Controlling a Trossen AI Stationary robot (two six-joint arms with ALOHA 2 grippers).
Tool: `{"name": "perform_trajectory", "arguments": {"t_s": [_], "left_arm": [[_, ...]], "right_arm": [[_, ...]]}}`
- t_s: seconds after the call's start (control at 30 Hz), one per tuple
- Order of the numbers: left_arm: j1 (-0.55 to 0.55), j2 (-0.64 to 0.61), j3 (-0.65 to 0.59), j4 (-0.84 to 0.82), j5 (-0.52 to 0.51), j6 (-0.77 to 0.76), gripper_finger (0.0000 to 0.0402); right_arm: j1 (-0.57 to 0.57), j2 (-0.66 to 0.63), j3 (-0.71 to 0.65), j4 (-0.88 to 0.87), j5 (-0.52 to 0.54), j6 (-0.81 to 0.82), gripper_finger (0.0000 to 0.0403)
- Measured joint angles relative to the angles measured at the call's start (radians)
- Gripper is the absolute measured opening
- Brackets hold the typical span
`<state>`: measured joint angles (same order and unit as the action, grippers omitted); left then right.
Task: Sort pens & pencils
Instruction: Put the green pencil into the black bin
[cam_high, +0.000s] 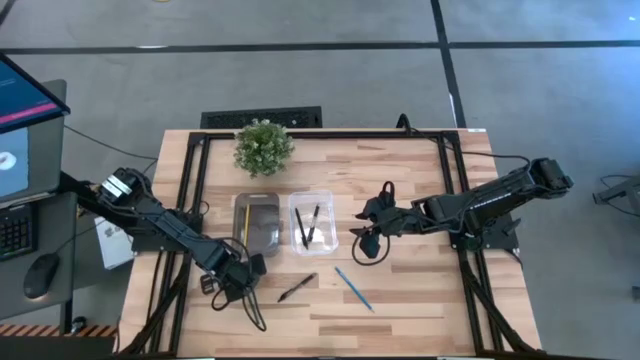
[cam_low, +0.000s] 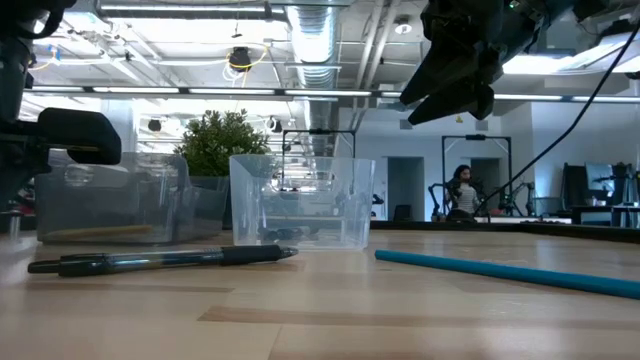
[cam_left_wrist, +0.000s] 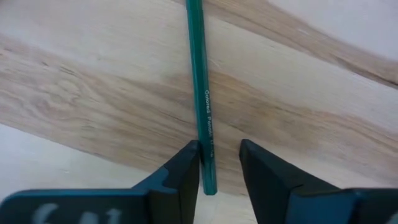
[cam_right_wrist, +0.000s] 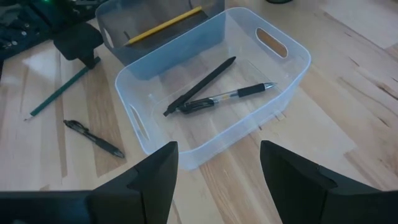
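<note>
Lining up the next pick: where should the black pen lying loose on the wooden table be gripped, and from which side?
Grip the slim black pen at mid-barrel from straight above, pincer fingers across its length. It lies flat on the wooden table, clear of both bins.

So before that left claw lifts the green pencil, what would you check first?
1. Thin dark green pencil sits between the left gripper fingers: ok, one finger touches it, the other stands apart.
2. Grip closed on the pencil: not ok, a gap shows on one side.
3. Grey bin holding the yellow pencil has room: ok.
4. Clear plastic bin holds only the two dark pens: ok.
5. Right gripper out of the way: ok, it hovers open beside the clear bin.
6. Left to sort: black pen on the table and blue pencil: not ok.
</note>
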<state>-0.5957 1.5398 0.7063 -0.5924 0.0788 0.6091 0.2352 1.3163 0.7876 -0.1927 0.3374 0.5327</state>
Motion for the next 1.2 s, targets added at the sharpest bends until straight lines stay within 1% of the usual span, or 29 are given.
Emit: {"name": "perform_trajectory", "arguments": {"t_s": [0.57, 1.2], "left_arm": [[0.000, -0.002, -0.013, 0.028, -0.019, -0.031, 0.0067], [0.002, -0.003, -0.020, 0.051, -0.011, -0.036, 0.0026]], "right_arm": [[0.000, 0.000, 0.000, 0.000, 0.000, 0.000, 0.0249], [0.000, 0.000, 0.000, 0.000, 0.000, -0.001, 0.0249]]}}
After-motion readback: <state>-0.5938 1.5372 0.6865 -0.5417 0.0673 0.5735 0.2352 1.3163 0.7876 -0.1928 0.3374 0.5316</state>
